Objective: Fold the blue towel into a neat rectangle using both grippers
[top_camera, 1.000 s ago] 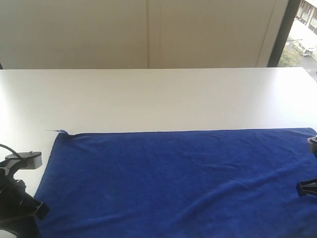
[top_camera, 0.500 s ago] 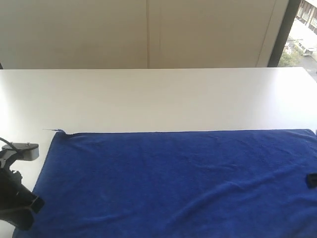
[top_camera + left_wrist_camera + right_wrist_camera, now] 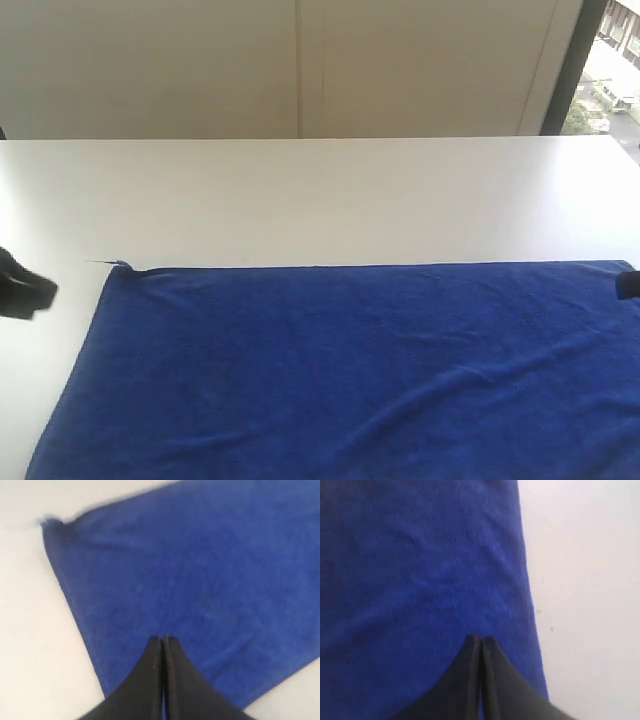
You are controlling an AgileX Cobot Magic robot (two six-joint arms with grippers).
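Note:
The blue towel (image 3: 350, 370) lies spread flat on the white table (image 3: 320, 190), its far edge running straight across and its near part cut off by the view. My left gripper (image 3: 163, 639) hovers shut over the towel close to its left edge, with nothing between the jaws. My right gripper (image 3: 481, 639) is shut too, empty, over the towel near its right edge. In the exterior view only a black bit of the left arm (image 3: 22, 285) and of the right arm (image 3: 628, 285) show at the sides.
The far half of the table is bare white up to a cream wall (image 3: 300, 65). A dark window frame (image 3: 565, 70) stands at the back right. A small thread sticks out at the towel's far left corner (image 3: 125, 266).
Both arms have risen higher over the towel's sides, so less of each shows in the exterior view. The towel lies as before.

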